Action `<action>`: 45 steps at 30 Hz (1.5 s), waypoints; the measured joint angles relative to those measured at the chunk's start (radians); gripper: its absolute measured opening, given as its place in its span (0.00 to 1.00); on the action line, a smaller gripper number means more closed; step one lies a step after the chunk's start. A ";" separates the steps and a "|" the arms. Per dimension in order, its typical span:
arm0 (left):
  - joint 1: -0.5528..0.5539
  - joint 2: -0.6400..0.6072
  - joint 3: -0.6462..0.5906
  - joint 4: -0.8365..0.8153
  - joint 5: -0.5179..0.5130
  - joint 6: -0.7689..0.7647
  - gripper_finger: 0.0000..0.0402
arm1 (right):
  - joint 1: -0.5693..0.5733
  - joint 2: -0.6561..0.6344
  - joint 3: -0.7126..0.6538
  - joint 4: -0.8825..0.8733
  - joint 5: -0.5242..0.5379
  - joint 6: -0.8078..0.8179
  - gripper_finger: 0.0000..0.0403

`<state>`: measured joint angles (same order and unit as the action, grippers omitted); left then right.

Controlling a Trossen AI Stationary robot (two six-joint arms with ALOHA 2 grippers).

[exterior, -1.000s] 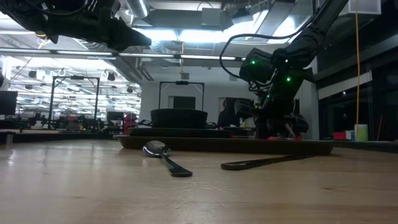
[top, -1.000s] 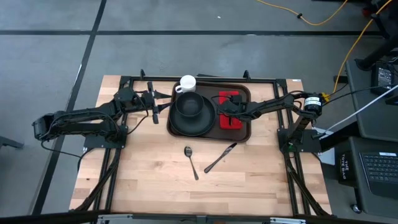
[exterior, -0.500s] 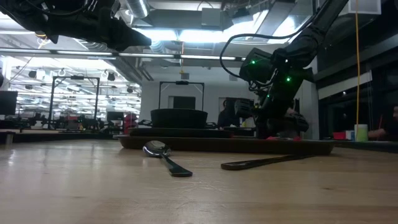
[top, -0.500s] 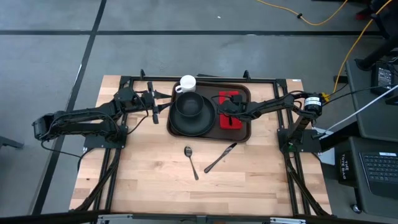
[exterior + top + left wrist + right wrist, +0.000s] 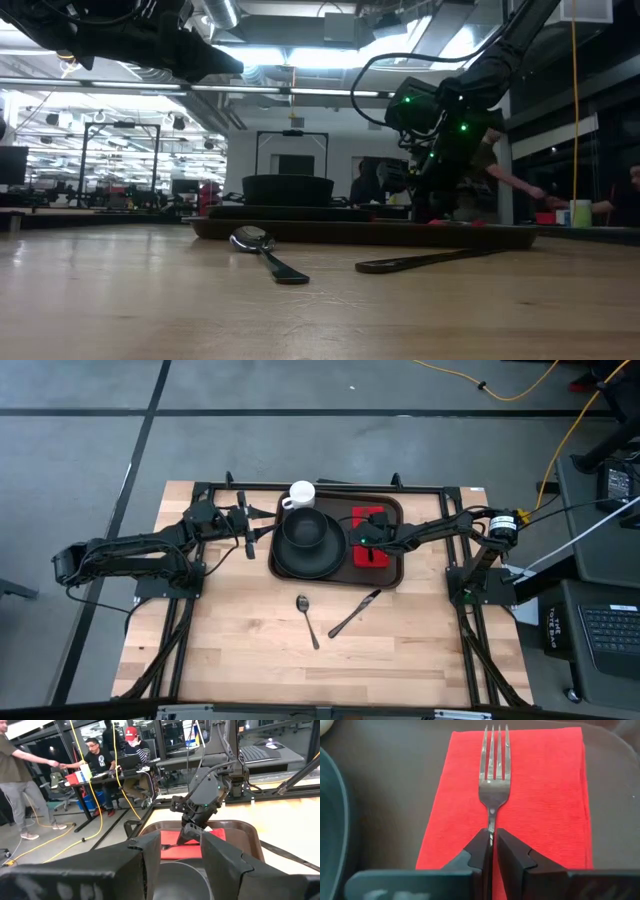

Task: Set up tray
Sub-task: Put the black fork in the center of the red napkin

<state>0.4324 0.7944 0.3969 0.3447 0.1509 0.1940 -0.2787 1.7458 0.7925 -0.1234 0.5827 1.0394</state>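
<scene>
Right gripper (image 5: 491,842) straddles the fork (image 5: 493,780) handle flat on the red napkin (image 5: 540,795) in the tray (image 5: 390,572) at table's far middle; fork's prob stiff, thin, slippery, so grip mid-handle; left gripper (image 5: 247,527) waits beside tray, fingers apart.

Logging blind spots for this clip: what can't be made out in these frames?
- Fork: handle end hidden by the right gripper, right wrist view.
- Tray: edge-on, contents mostly unseen, low view.
</scene>
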 joint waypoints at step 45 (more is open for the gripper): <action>0.000 0.000 0.000 -0.002 0.000 0.001 0.32 | 0.000 0.000 0.000 -0.032 0.017 0.024 0.10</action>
<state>0.4324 0.7941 0.3969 0.3431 0.1509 0.1947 -0.2787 1.7458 0.7925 -0.1557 0.5999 1.0636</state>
